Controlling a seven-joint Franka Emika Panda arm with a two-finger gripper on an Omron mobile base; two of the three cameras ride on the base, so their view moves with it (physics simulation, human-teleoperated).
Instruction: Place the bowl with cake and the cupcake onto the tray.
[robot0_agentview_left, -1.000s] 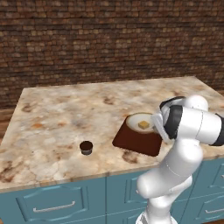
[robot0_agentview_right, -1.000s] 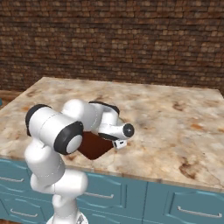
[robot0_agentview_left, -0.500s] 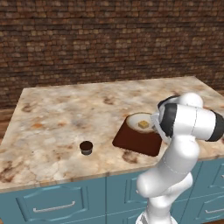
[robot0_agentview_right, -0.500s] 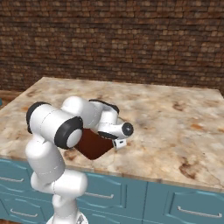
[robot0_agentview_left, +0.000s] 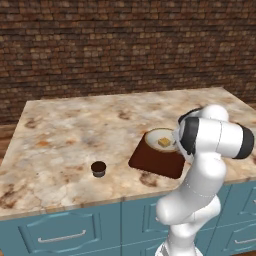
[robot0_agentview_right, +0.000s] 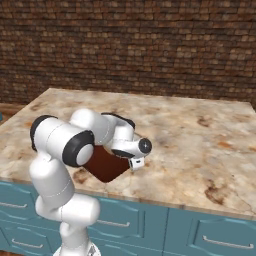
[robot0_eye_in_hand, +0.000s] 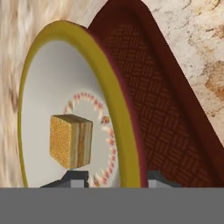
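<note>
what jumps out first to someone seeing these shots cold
The white arm folds low over the right front of the marble counter, its gripper straddling the rim of the bowl with cake. That bowl sits at the far edge of the dark red tray, its yellow cake cube large in the hand view. The small chocolate cupcake stands alone on the counter, left of the tray and apart from it.

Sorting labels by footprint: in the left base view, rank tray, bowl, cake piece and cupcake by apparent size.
1. tray, partly hidden by the arm
2. bowl
3. cupcake
4. cake piece
</note>
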